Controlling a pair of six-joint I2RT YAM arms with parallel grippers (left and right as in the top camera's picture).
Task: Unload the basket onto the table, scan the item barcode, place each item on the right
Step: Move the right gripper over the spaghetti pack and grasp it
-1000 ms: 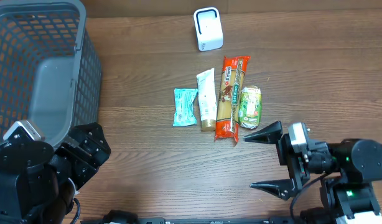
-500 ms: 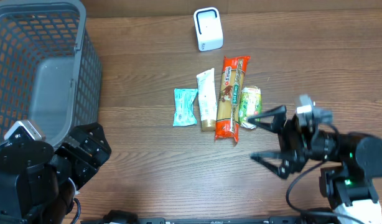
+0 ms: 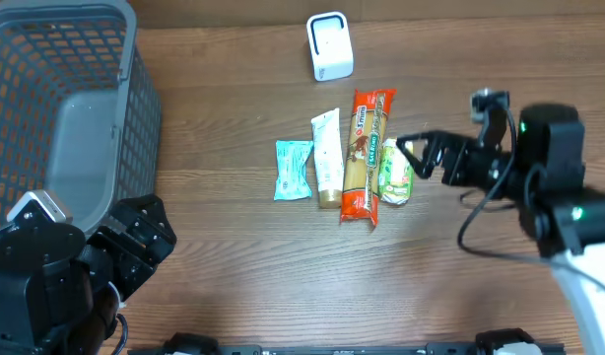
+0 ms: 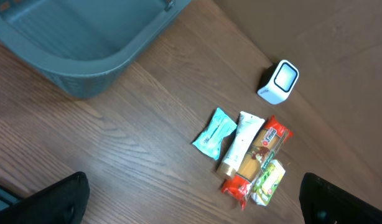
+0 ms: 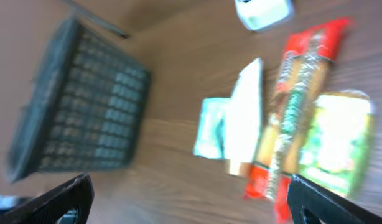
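Basket (image 3: 145, 108) is sitting far left, cut off by the top and left edges overhead. The left wrist view is catching only one corner of it.

Left hand (image 4: 192, 190) is hanging high at the bottom left. Overhead its arm is covering most of it and the frame is cropping it. In its wrist view only two dark fingertips are showing, in the bottom corners, wide apart with nothing between them.

Four items are lying in a row mid-desk (image 3: 234, 276): teal packet (image 3: 293, 170), tube (image 3: 327, 158), pasta pack (image 3: 365, 153), green pack (image 3: 391, 185). Scanner (image 3: 329, 45) is standing behind the row, apart from it. Most print on the packs is too small to read in any view.

Right hand (image 3: 413, 158) is reaching in from the right, fingers spread and gripping nothing. Overhead, its fingers are overlapping the green pack's upper right part and hiding that edge; I cannot tell whether they are touching it. The right wrist view is blurring heavily, with only fingertip corners showing. It is showing the green pack's whole face, which overhead is not, and it is cutting the scanner off at the top.
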